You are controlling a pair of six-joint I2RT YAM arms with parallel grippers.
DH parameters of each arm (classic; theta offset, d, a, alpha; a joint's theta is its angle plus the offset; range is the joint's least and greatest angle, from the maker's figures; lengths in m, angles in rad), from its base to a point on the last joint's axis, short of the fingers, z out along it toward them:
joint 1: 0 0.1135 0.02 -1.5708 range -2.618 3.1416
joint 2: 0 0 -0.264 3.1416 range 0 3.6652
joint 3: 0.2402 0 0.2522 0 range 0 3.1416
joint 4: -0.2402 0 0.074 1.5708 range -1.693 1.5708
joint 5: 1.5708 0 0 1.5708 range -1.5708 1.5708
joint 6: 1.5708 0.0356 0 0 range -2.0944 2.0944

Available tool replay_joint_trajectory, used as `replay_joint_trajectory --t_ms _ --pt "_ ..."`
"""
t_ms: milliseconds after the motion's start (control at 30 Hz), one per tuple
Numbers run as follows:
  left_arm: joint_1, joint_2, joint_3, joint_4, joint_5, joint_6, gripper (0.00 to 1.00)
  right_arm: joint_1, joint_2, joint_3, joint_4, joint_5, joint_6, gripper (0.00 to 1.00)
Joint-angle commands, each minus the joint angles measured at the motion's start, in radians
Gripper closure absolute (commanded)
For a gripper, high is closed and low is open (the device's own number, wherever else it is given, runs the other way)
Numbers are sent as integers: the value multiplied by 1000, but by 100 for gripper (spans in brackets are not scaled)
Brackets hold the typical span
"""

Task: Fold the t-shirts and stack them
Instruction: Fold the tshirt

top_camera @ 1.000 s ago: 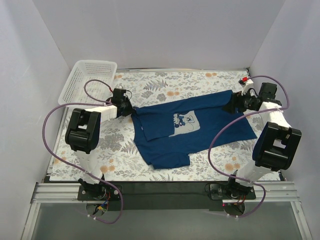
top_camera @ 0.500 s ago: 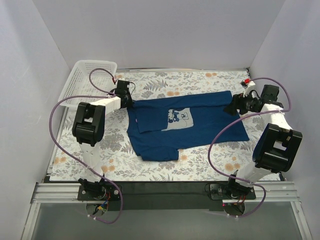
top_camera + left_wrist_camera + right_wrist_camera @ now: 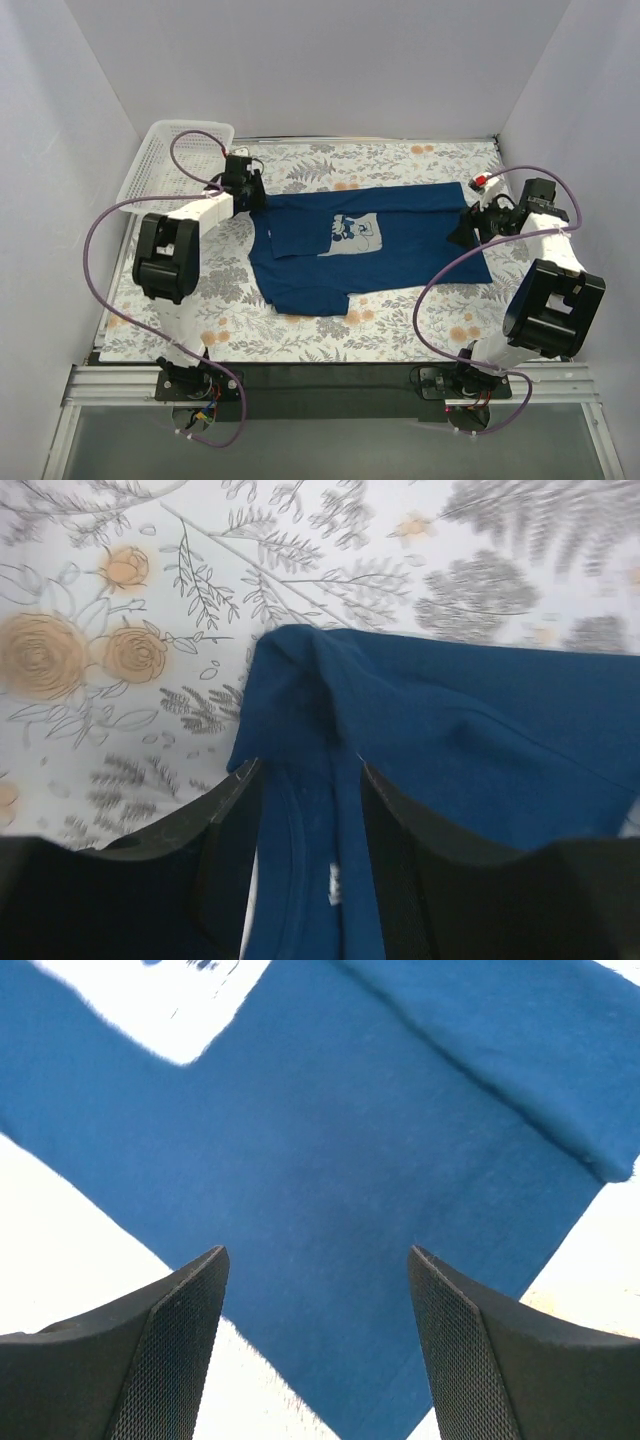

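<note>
The dark navy t-shirt [image 3: 400, 245] lies spread on the floral table, chest up, its pale square mouse print [image 3: 352, 232] left of centre. My left gripper [image 3: 250, 195] is at the shirt's far left corner. In the left wrist view this gripper [image 3: 305, 765] is part open over a bunched fold of the shirt [image 3: 480, 740]. My right gripper [image 3: 468, 225] is at the shirt's right edge. In the right wrist view that gripper [image 3: 315, 1250] is wide open and empty above the flat cloth [image 3: 330, 1140], with the print [image 3: 180, 1000] at the top left.
A white mesh basket [image 3: 175, 160] stands at the far left corner, just behind the left arm. The floral tablecloth [image 3: 400, 160] shows all round the shirt. White walls close the table in at the back and on both sides.
The shirt has been pulled towards the far left and now lies flatter. The left gripper moved back and left with its corner. The right gripper stayed open and drew slightly nearer.
</note>
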Motion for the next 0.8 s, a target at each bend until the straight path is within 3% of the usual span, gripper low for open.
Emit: replay_joint_trajectory --t_ms 0,67,100,167,233,267,333,433,467,567,633,667,767 --pt "-3 -299 -104 56 48 2 58 5 -65 -36 -117 -22 -192 34" --pt "-6 -435 -195 76 76 15 58 21 -85 -53 -214 -34 -348 34" --pt "-6 -582 -240 79 82 22 57 25 -110 -76 -257 -42 -422 34" --pt "-4 -722 -394 85 143 8 34 42 -140 -112 -388 -73 -665 34" --pt "7 -934 -566 82 188 -90 3 54 -179 -167 -484 -82 -828 34" --pt "8 -1005 -609 67 312 -101 3 79 -202 -185 -563 -83 -943 33" --pt "11 -1149 -717 27 407 -206 6 117 -223 -237 -593 -94 -960 33" --pt "11 -1249 -783 -86 502 -323 13 290 -272 -295 -569 -138 -856 36" --pt "10 -1266 -810 -143 518 -365 15 411 -300 -333 -526 -152 -779 37" --pt "7 -1374 -840 -178 504 -406 18 647 -340 -399 -163 -122 -294 40" --pt "8 -1421 -826 -181 475 -396 18 756 -357 -419 71 -5 -52 39" --pt "8 -1460 -812 -204 450 -390 18 848 -343 -427 144 48 24 38" --pt "8 -1516 -765 -252 394 -356 17 954 -247 -403 276 126 179 38"
